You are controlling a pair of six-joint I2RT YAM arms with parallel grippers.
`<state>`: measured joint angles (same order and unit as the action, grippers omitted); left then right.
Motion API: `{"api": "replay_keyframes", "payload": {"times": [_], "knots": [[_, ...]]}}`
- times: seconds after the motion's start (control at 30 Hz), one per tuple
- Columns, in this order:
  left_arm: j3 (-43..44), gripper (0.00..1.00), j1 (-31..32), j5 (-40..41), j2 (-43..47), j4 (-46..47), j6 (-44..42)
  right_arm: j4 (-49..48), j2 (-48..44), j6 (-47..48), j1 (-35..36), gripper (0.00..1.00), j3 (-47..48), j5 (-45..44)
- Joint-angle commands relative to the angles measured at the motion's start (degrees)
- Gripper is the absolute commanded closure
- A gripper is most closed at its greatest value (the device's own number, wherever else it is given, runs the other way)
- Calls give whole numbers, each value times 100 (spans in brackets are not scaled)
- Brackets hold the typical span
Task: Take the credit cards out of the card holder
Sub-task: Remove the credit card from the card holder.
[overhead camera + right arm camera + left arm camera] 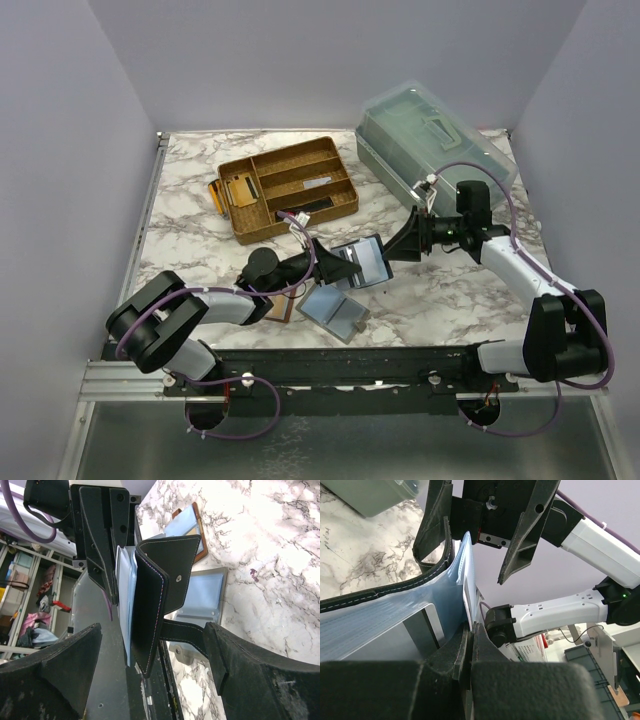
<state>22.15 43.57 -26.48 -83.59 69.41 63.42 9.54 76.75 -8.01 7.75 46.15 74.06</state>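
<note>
Clamping tight, the left gripper [340,263] holds the card holder [365,262] open above the marble table [200,240], credit cards [390,645] tucked in its blue-grey pockets. Just beyond, the right gripper [395,243] stands wide open, fingers [65,670] either side of the holder's free edge. Farther back sits a wooden tray [275,152].

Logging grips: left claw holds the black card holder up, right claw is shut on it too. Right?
No: the right claw is open wide around the card holder, per the right wrist view. The left claw does hold it up.
</note>
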Motion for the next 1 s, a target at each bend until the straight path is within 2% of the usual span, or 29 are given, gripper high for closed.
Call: {"api": "replay_keyframes", "payload": {"times": [0.0, 0.13, 0.47, 0.67, 0.87, 0.97], "knots": [[190, 100, 6, -235, 30, 494, 31, -435, 29, -323, -20, 10, -140, 202], [256, 100, 52, -294, -62, 533, 35, -987, 186, -878, -19, 11, -272, 713], [377, 100, 99, -332, -293, 691, 98, -1429, 208, -1291, -19, 16, -367, 903], [403, 100, 108, -331, -372, 762, 131, -2103, 293, -1892, -23, 35, -491, 1242], [462, 100, 119, -340, -466, 850, 169, -2147, 327, -1959, -12, 39, -488, 1271], [481, 100, 138, -349, -535, 892, 180, -2170, 347, -1982, -10, 49, -485, 1296]]}}
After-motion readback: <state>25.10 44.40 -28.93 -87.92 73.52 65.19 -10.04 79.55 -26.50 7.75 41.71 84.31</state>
